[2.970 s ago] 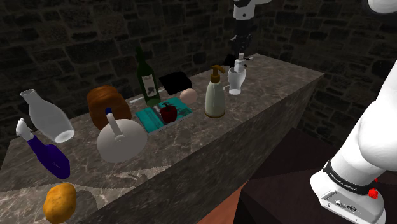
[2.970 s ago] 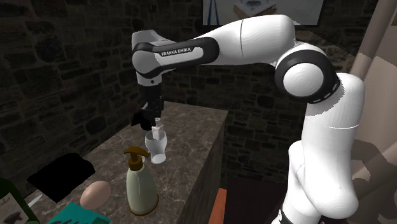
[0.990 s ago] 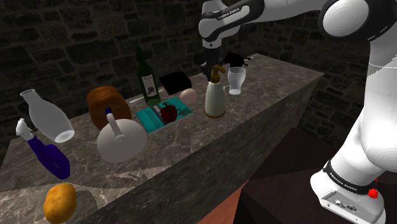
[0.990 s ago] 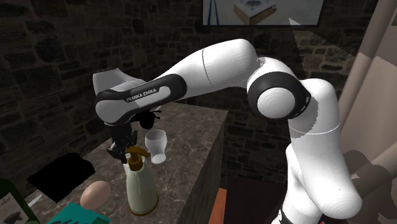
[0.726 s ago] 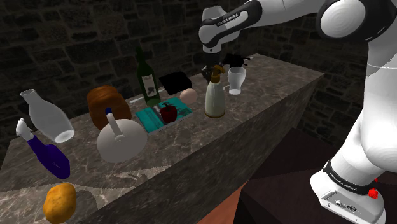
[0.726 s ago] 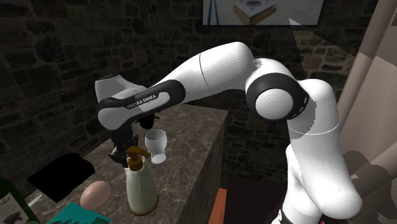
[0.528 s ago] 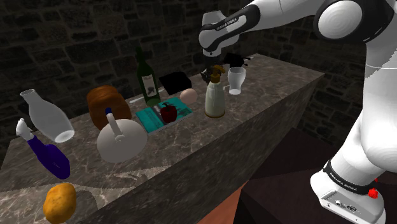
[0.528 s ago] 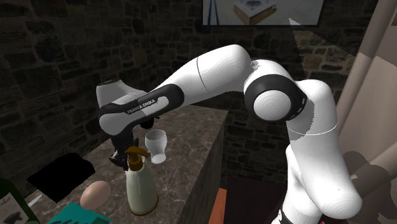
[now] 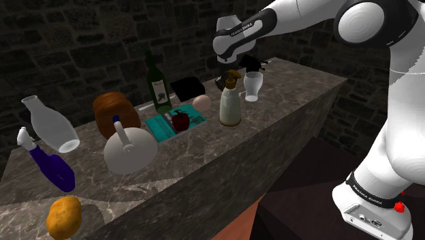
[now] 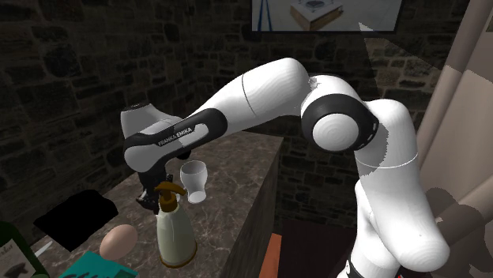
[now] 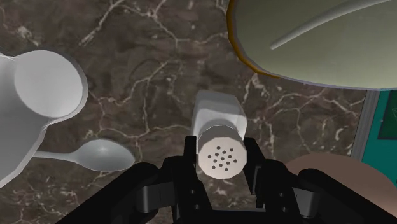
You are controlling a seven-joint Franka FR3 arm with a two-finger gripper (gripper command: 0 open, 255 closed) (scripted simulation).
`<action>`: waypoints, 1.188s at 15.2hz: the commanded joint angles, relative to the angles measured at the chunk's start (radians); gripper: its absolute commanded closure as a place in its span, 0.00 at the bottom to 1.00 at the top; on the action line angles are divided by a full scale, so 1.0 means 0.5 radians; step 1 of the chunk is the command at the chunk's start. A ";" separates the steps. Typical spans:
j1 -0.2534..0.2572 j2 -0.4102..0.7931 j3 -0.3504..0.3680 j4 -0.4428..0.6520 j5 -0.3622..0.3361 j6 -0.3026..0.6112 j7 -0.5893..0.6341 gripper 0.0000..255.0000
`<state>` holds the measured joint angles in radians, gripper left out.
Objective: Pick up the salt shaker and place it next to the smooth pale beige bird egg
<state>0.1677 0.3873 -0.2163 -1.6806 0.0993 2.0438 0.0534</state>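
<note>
On the dark marble counter (image 9: 293, 95), in the shoulder view, a soap dispenser (image 9: 231, 103) stood with the pale egg (image 9: 201, 102) near it at nine o'clock and a white goblet (image 9: 253, 86) near it at two o'clock. The white arm came in from that view's upper right, and the gripper (image 11: 221, 154) hung at the dispenser's twelve o'clock, just behind its pump. In the wrist view the two black fingers (image 11: 191, 153) were clamped on the white salt shaker (image 11: 219, 121), one on each side of its perforated cap, which faced the camera. The shaker's body pointed down at the marble; whether its base touched the counter could not be told. To one side of the gripper lay a grey spoon (image 11: 95, 156) just beside the goblet. To the other side were the dispenser's rounded body and the egg's edge, so the shaker sat between goblet and egg. In the shoulder view a black box (image 9: 189, 86) lay at the egg's eleven o'clock, a green wine bottle (image 9: 157, 85) at its ten o'clock, and a red apple (image 9: 180, 121) at its seven o'clock on a teal slab (image 9: 162, 129).
</note>
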 commanded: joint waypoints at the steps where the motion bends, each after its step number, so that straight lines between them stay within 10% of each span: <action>1: 0.000 0.000 0.000 0.000 0.000 0.000 0.000 1.00; 2: 0.000 0.000 0.000 0.000 0.000 0.000 0.000 0.00; 18: 0.001 -0.069 -0.010 0.158 -0.021 -0.226 0.014 0.00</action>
<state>0.1680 0.3526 -0.2211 -1.6016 0.0887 1.9311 0.0606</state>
